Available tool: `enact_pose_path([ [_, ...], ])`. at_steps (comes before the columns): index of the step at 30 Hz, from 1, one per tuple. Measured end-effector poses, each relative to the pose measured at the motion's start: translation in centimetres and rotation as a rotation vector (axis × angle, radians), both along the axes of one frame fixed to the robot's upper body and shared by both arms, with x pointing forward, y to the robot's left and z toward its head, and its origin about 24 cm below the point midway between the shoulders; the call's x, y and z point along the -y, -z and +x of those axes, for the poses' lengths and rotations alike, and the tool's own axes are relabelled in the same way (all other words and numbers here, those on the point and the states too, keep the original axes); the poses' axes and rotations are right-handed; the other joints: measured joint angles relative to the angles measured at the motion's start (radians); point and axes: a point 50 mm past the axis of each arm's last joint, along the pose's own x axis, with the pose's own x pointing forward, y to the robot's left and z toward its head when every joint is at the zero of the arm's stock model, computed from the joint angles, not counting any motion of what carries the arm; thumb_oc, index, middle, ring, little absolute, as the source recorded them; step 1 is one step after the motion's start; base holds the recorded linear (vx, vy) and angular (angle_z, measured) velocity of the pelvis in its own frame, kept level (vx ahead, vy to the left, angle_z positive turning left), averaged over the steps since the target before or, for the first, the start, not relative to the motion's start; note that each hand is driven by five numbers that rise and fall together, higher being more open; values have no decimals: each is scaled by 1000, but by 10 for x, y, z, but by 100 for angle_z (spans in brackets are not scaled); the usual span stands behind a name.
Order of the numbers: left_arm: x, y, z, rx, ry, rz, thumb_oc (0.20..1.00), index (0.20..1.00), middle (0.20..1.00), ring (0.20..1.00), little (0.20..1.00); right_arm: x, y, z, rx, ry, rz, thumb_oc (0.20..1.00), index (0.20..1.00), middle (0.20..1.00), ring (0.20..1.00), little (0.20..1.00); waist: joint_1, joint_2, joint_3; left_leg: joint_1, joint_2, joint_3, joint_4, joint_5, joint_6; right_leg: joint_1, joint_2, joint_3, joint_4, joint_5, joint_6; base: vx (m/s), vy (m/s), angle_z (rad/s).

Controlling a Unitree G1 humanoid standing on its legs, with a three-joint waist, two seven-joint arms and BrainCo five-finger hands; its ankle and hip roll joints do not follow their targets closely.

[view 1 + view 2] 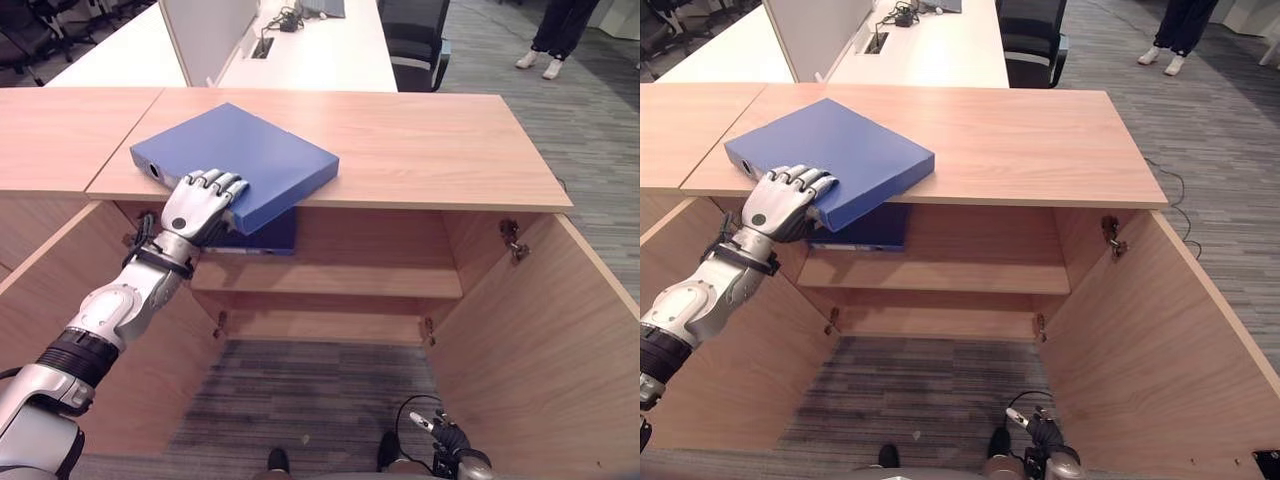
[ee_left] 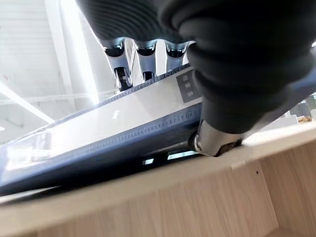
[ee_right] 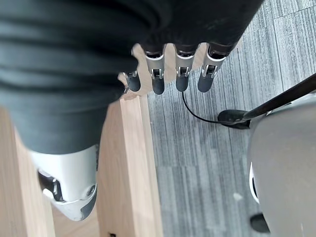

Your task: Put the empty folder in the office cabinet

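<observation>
The office cabinet (image 1: 400,150) stands with both doors swung open, its wooden top level and a shelf (image 1: 330,280) visible inside. On that top, near the left end, lies the blue folder (image 1: 240,160), turned at an angle so that its near corner overhangs the front edge. A second blue folder (image 1: 262,238) already sits on the shelf just below it. The left hand (image 1: 200,205) has hold of the overhanging corner, fingers curled over the cover and thumb pressed up from underneath, as the left wrist view shows. The right hand (image 3: 168,74) hangs low by the right-hand door, fingers loosely straight and holding nothing. I'd say this is the pick-up step: the folder is gripped but not yet lifted. Next it needs drawing off the top, lowering and sliding onto the shelf, clear of the other folder.
</observation>
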Motion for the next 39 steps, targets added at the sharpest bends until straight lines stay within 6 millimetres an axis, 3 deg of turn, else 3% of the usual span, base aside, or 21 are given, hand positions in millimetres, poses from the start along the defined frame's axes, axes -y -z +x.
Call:
enact_pose_path([
  [17,0,-2,1,0,-1,3,200,200,200,200,200,2,0,0,2,13,0,1000,1000,1000,1000,1000,0,1,-2,13,1,0,1,-1,-1,12,0,0,1,3,-5,0,0,0],
  [23,9,-21,-4,48,48,-2,200,200,200,200,200,1,0,0,2,16,3,1000,1000,1000,1000,1000,8,6,-7,17,1,-4,4,-1,-1,19,-1,-2,2,3,-5,-3,-3,1],
  [25,16,-41,-15,127,105,-85,200,200,200,200,200,1,0,-1,-2,20,5,1000,1000,1000,1000,1000,9,6,-7,15,1,-7,5,-1,-1,20,-1,-5,1,3,-5,-9,-26,4],
  [27,19,-79,-31,284,182,-239,200,200,200,200,200,-1,1,-1,-13,18,11,1000,1000,1000,1000,1000,17,7,-7,16,1,-14,6,-1,-1,24,-1,-10,1,2,-6,-9,-37,8],
  [30,24,-109,-52,451,281,-366,200,200,200,200,200,-4,2,-1,-16,15,20,1000,1000,1000,1000,1000,26,12,-11,16,1,-32,9,-1,-1,37,-2,-30,1,2,-7,5,-26,16],
  [34,29,-131,-74,589,394,-435,200,200,200,200,200,-7,1,2,-14,-11,25,1000,1000,1000,1000,1000,46,26,-25,20,0,-39,8,-1,-1,45,-3,-38,0,0,-8,6,-22,9],
  [39,38,-145,-100,704,555,-528,200,200,200,200,200,-10,2,2,-16,-28,38,1000,1000,1000,1000,1000,65,39,-38,12,-1,-57,8,-1,-1,48,-6,-54,1,0,-8,13,-9,10],
])
